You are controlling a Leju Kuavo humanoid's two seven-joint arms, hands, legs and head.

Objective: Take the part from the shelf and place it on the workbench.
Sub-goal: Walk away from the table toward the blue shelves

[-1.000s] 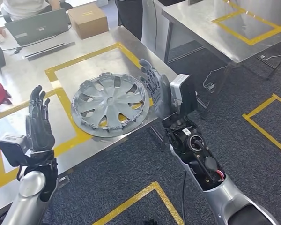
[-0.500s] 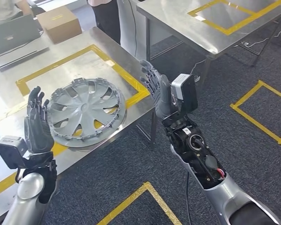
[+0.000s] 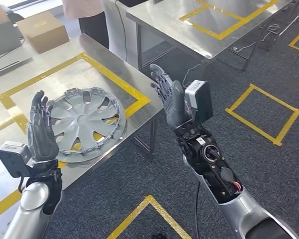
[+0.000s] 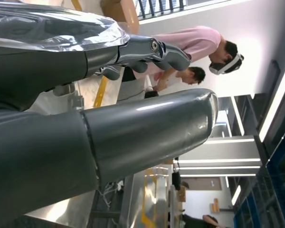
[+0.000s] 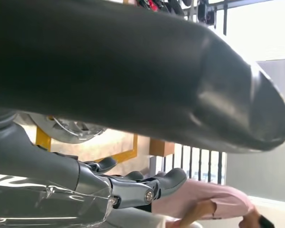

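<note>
The camera has swung right: the counter point(image 3: 102, 55) and hubcap point(image 3: 83, 121) sit further left in the head view. The right robot hand point(image 3: 170, 95) now hangs past the counter's corner.

Head view bright, even daylight, sharp overall; steel workbench point(image 3: 102, 64) shows soft sheen, mild glare toward far left; faint shadow under wheel cover point(image 3: 82, 122) rim; carpet evenly lit. Left wrist view: left hand point(image 4: 98, 128) close and soft, out of focus, long white highlights along thumb; background ceiling lights and white wall blown out. Right wrist view: right hand point(image 5: 134, 76) dark, underexposed, blurred against overexposed window backlight; person's pink shirt point(image 5: 205, 197) soft
</note>
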